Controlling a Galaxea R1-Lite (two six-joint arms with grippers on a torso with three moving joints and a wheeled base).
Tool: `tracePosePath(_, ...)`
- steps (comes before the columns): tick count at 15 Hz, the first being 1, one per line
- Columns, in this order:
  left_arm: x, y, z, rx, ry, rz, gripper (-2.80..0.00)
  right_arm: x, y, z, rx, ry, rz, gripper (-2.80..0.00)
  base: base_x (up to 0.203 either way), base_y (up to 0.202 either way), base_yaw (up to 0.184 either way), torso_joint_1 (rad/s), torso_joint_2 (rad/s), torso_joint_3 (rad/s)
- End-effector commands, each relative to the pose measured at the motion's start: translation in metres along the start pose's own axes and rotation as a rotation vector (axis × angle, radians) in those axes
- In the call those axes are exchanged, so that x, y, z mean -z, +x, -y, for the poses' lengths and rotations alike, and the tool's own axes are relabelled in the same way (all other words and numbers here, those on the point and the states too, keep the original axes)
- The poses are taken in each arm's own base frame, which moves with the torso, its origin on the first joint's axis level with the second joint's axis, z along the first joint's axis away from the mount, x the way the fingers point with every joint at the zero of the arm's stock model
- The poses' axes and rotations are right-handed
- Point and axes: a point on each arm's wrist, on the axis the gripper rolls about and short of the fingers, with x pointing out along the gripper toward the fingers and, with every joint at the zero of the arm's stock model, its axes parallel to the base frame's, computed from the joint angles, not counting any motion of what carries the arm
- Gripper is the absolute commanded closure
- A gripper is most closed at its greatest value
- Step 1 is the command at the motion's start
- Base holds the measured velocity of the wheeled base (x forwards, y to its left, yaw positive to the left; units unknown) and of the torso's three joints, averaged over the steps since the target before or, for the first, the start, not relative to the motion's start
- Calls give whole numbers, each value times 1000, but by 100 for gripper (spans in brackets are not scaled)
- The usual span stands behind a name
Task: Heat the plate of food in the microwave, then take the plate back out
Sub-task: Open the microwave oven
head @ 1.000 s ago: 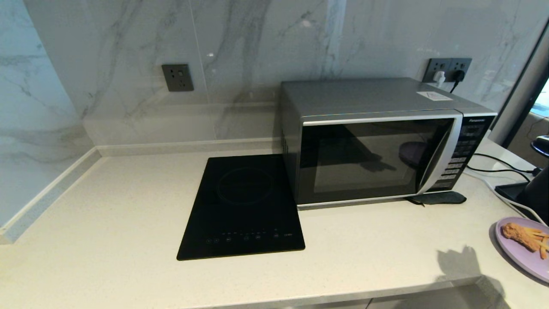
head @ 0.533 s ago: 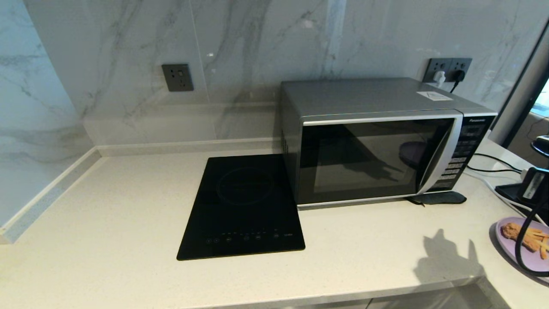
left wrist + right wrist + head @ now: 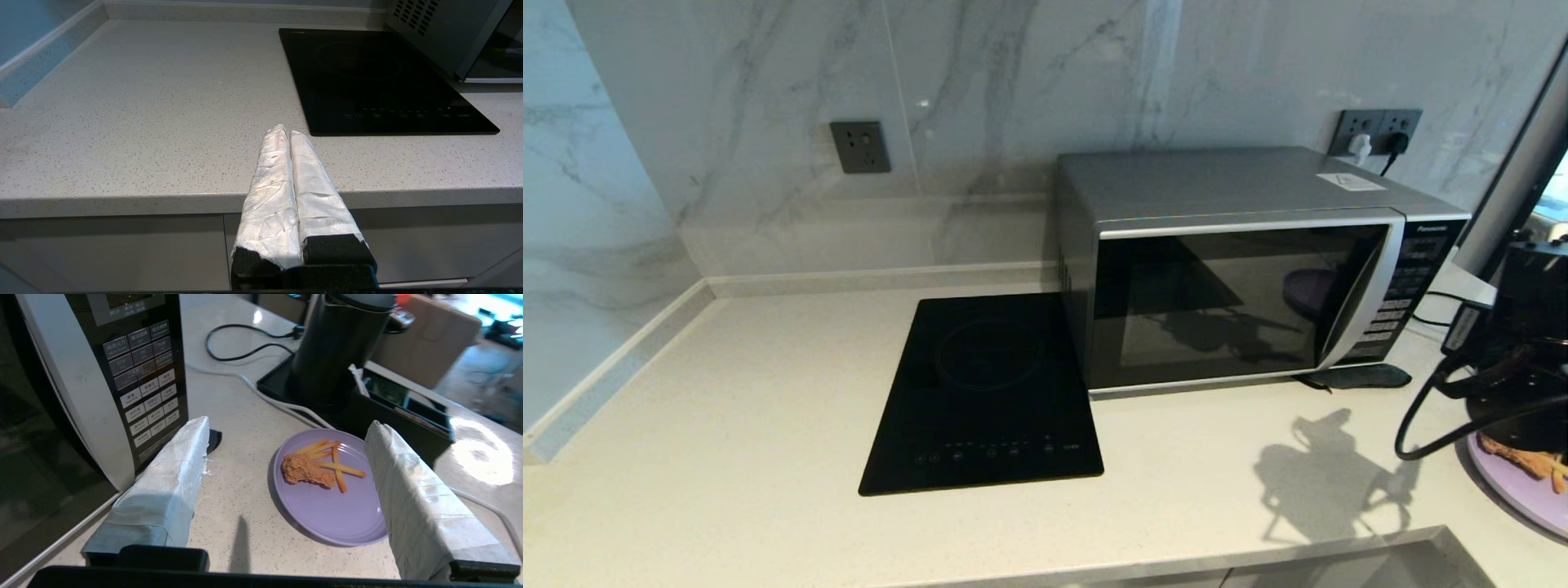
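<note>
The plate of food [image 3: 335, 506], lilac with a fried chicken piece and a few fries, lies on the counter to the right of the microwave [image 3: 1233, 286]. The microwave's dark glass door is shut. My right gripper [image 3: 286, 424] hovers open above the counter, with the plate below and ahead of it, nearer one finger. Nothing is between its fingers. In the head view the right arm [image 3: 1523, 343] covers the upper part of the plate [image 3: 1515, 490]. My left gripper [image 3: 288, 130] is shut and empty, parked in front of the counter's front edge.
A black induction hob [image 3: 984, 392] is set into the counter left of the microwave. A dark kettle [image 3: 339, 347] on a black tray, a black box [image 3: 404, 408] and cables [image 3: 245, 355] stand right behind the plate. A flat dark object [image 3: 1364, 376] lies at the microwave's front right corner.
My right arm has swung in from the right edge of the head view and now hangs over the plate. Its fingers have gone from shut to wide open. Its shadow has shifted left.
</note>
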Motion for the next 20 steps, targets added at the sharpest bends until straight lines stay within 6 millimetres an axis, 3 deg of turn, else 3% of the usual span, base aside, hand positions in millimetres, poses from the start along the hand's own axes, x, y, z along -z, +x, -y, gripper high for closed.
tracePosePath(1,0,0,0,-2,-1,-1,0,24,-2,-35,99,-77,2,-280,0,0,0,0,0,0)
tracePosePath(4,0,0,0,-2,-1,-1,0,36,0,-56,103,-101,-1,-280,0,0,0,0,0,0)
tracePosePath(13,0,0,0,-2,0,-1,0,53,32,-117,120,-92,1,-280,0,0,0,0,0,0)
tracePosePath(20,0,0,0,-2,0,-1,0,55,69,-120,192,-84,-6,-280,0,0,0,0,0,0)
